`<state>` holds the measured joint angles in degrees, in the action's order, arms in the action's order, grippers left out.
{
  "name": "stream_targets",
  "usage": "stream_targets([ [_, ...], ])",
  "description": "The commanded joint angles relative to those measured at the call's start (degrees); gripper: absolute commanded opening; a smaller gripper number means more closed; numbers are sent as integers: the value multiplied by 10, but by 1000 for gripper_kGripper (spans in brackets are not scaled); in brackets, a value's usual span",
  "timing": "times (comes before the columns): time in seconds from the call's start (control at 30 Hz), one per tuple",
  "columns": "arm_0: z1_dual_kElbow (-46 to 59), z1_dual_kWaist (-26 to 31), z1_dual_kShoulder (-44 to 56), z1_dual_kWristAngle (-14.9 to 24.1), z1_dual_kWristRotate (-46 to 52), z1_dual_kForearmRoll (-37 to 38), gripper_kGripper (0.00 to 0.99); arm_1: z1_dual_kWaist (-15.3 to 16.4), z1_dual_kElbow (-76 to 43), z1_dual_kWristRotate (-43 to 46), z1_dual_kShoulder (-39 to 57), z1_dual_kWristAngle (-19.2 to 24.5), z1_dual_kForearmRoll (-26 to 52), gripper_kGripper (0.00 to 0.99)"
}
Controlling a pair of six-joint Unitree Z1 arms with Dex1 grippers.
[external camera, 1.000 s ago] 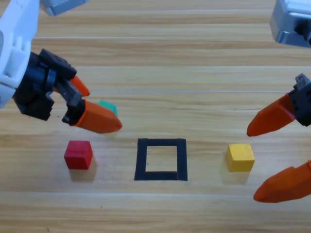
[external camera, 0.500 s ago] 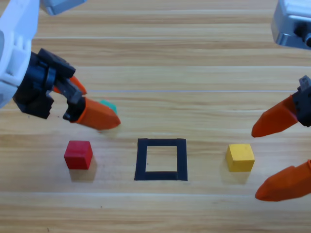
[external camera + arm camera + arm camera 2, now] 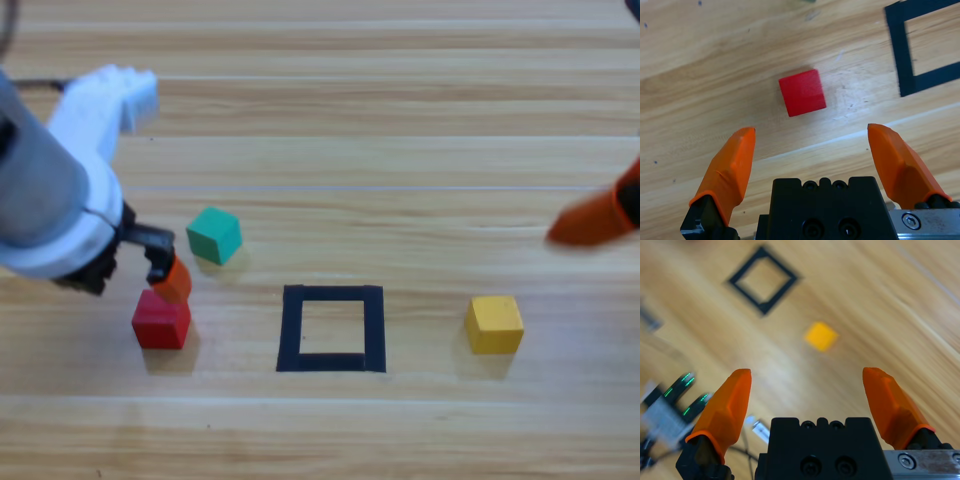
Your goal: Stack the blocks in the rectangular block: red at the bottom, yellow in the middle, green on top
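The red cube [image 3: 161, 320] sits on the wood left of the black tape square [image 3: 332, 328], whose inside is bare. My left gripper [image 3: 812, 130] hangs open just above and behind the red cube [image 3: 802, 92], holding nothing; in the high view only one orange fingertip [image 3: 175, 279] shows, at the cube's top edge. The teal-green cube [image 3: 214, 235] lies up and to the right of the red one. Right of the square rests the yellow cube [image 3: 493, 323]. My right gripper [image 3: 806, 372] is open and drawn back at the right edge, far above the yellow cube [image 3: 821, 336].
The left arm's grey body [image 3: 40, 200] covers the table's left side. The tape square [image 3: 763, 279] shows far off in the right wrist view, and its corner [image 3: 896, 47] in the left wrist view. Cables and lit electronics [image 3: 675, 400] lie at the right wrist view's lower left.
The left arm swung down and forward over the red cube, uncovering the teal-green cube. The right gripper drew back to the right edge; only one of its jaws still shows.
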<state>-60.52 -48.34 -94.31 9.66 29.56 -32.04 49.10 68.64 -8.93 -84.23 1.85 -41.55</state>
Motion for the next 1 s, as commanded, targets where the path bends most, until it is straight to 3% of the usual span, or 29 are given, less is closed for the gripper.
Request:
stream_targets([
  [0.03,8,16,-50,8,31,-8,959,-37,45,-82,-109,139,-25,982],
  [0.1,2,16,-57,8,42,-11,959,-40,67,-78,-148,162,-39,986],
  [0.3,-42,16,-107,7,78,-47,959,-50,95,-132,-224,154,-41,989],
  [0.6,-84,16,-162,2,125,-72,957,-50,121,-209,-306,38,-27,989],
  [1.0,-85,16,-192,4,142,-58,910,-43,127,-245,-352,31,-21,982],
])
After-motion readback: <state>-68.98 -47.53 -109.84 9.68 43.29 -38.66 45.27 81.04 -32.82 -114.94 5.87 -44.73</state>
